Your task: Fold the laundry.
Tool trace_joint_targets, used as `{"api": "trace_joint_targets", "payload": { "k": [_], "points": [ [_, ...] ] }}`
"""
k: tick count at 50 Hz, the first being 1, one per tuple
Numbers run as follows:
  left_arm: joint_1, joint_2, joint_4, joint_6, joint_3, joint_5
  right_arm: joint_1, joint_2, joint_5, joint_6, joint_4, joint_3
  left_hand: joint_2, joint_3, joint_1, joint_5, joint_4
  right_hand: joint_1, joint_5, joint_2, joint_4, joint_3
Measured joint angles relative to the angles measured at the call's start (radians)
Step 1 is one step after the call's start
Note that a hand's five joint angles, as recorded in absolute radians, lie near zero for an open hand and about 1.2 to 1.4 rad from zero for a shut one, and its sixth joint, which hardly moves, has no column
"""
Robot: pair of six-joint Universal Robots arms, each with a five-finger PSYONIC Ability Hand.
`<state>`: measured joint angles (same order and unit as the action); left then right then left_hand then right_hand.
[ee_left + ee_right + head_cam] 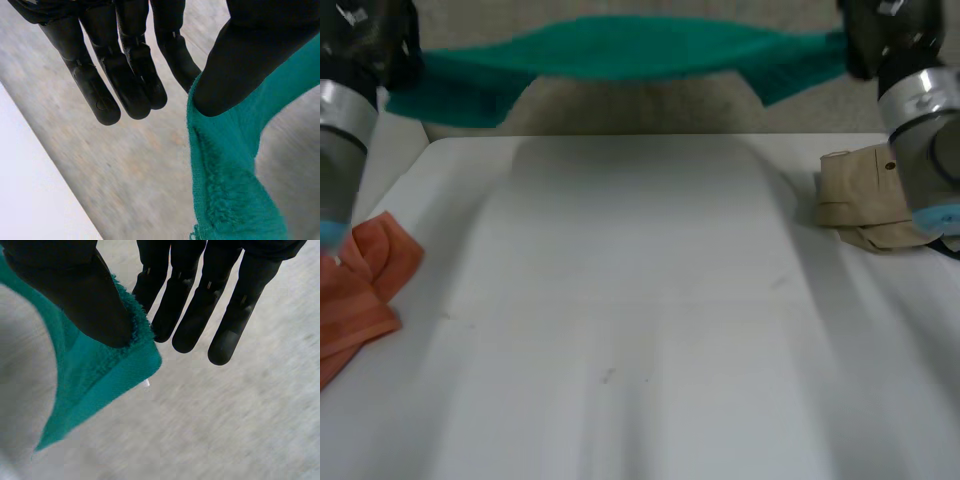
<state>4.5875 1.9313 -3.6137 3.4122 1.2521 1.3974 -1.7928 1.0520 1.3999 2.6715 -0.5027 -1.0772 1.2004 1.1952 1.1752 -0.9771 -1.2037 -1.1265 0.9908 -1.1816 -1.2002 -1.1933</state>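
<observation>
A green towel [630, 48] hangs stretched in the air beyond the table's far edge, arching up a little in the middle. My left hand [365, 45] holds its left end and my right hand [880, 35] its right end. In the left wrist view the thumb [240, 65] pinches the towel [230, 190] against one finger, while the other fingers [125, 75] stay straight. In the right wrist view the thumb [85, 295] presses a corner of the towel [95, 380] against a finger, and the remaining fingers [200, 305] point straight out.
An orange cloth [360, 290] lies crumpled at the left edge of the white table [640, 320]. A folded beige garment [865, 200] sits at the right edge beside my right arm. Grey floor lies beyond the table.
</observation>
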Motion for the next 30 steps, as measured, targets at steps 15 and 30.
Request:
{"api": "trace_joint_targets", "payload": {
  "k": [15, 30],
  "points": [
    [-0.017, 0.108, 0.088, 0.177, 0.312, -0.064, 0.000, -0.138, 0.006, -0.200, 0.249, -0.153, 0.000, 0.000, 0.000, 0.000, 0.000, 0.000, 0.006, 0.000, 0.000, 0.000],
    [-0.014, -0.223, 0.693, 0.542, 0.654, -0.037, 0.129, 0.143, 0.030, -0.480, 0.844, -0.451, 0.000, 0.000, 0.000, 0.000, 0.000, 0.000, 0.006, 0.000, 0.000, 0.000]
  ]
}}
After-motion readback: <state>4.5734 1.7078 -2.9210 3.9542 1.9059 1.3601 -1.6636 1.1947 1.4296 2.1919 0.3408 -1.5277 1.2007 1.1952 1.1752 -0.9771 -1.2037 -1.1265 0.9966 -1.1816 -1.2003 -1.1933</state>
